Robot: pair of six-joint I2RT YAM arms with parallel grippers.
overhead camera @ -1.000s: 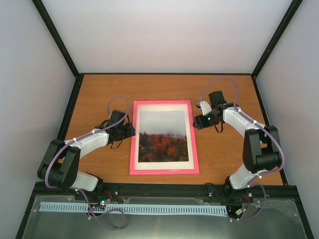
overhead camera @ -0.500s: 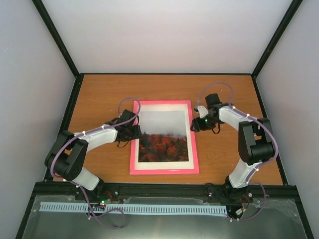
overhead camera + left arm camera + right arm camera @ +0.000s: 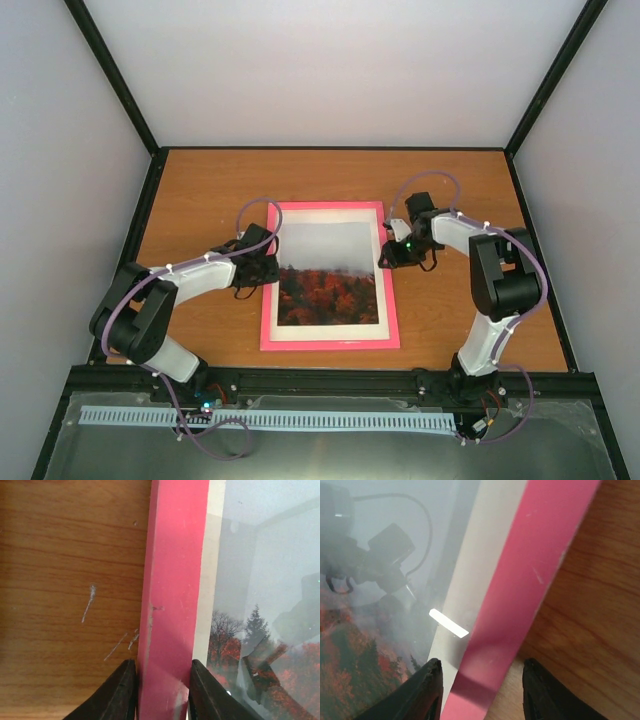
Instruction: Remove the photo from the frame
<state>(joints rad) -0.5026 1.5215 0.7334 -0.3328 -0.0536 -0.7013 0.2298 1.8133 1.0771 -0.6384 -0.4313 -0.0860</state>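
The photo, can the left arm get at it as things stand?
Probably not directly. The photo lies face up inside the frame, seemingly behind reflective glass, its edges under the white mat. The left tool grips only the frame's left rail.

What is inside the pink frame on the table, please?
Inside the frame lie a white mat border and the photo of red autumn trees under a grey sky. Anything behind the photo is covered and cannot be seen.
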